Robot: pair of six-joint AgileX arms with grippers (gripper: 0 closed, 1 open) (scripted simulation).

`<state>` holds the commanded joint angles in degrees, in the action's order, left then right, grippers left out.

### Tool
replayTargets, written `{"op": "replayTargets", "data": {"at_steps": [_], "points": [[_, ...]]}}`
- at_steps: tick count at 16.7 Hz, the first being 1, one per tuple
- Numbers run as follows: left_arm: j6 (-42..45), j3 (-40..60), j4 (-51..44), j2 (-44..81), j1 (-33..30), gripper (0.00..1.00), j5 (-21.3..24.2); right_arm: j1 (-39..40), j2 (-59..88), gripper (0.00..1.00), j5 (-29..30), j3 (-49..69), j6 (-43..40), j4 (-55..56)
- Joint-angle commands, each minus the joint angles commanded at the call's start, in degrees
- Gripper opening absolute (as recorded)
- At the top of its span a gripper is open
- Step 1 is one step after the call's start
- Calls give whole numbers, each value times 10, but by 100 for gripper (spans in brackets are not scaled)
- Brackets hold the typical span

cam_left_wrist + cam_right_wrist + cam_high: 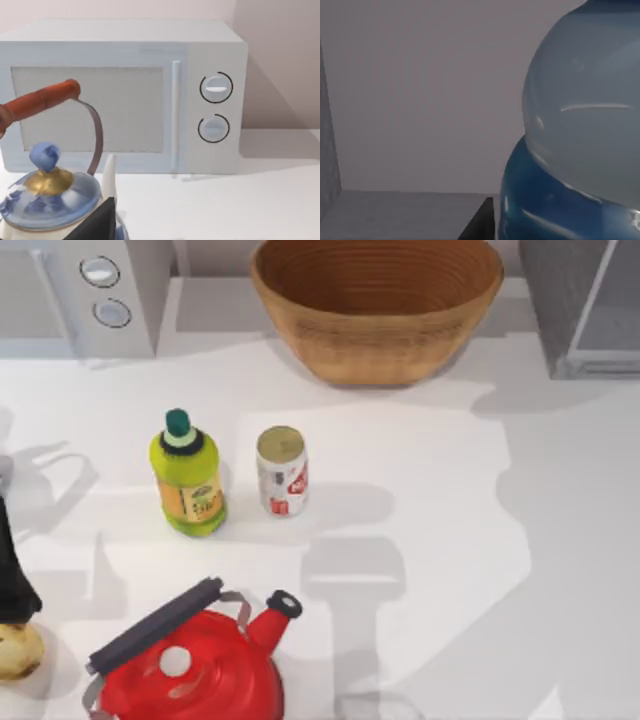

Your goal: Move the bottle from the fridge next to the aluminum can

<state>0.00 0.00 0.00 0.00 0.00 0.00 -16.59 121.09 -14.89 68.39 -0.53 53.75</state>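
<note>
One bottle (580, 130) fills much of our right wrist view: a clear rounded shoulder above a blue label band, very close to the camera, with a pale grey inner panel behind it and a grey floor beneath. A dark edge of our right gripper (477, 222) shows beside the label; we cannot tell how its jaws stand or whether they touch the bottle.

In the top view, the fridge (585, 310) sits at about two o'clock on the table, a grey speckled box with a light inner panel. The aluminum can (282, 471) stands upright a little left of the table's centre, its dull metal top and red mark visible. Just beside it, at its nine o'clock and not touching, stands a yellow-green bottle (187, 478) with a dark green cap. A woven basket (376, 302) sits at twelve o'clock, and a white microwave (95, 290) with two round knobs at ten o'clock. A red kettle (195, 665) with a dark handle lies at seven o'clock.

Our left arm (12, 580) shows as a dark shape at the table's nine o'clock edge; its wrist view looks past a blue-lidded kettle (47, 195) toward the microwave, and we cannot tell how its jaws stand.
</note>
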Motion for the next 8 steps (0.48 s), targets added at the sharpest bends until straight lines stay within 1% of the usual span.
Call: {"op": "replayTargets", "data": {"at_steps": [5, 8], "points": [[0, 0, 0, 0, 0, 100, 0, -21, -86, 0, -18, -193, -1, 53], [0, 0, 0, 0, 0, 100, 0, -35, -142, 0, -32, -257, 0, 92]]}}
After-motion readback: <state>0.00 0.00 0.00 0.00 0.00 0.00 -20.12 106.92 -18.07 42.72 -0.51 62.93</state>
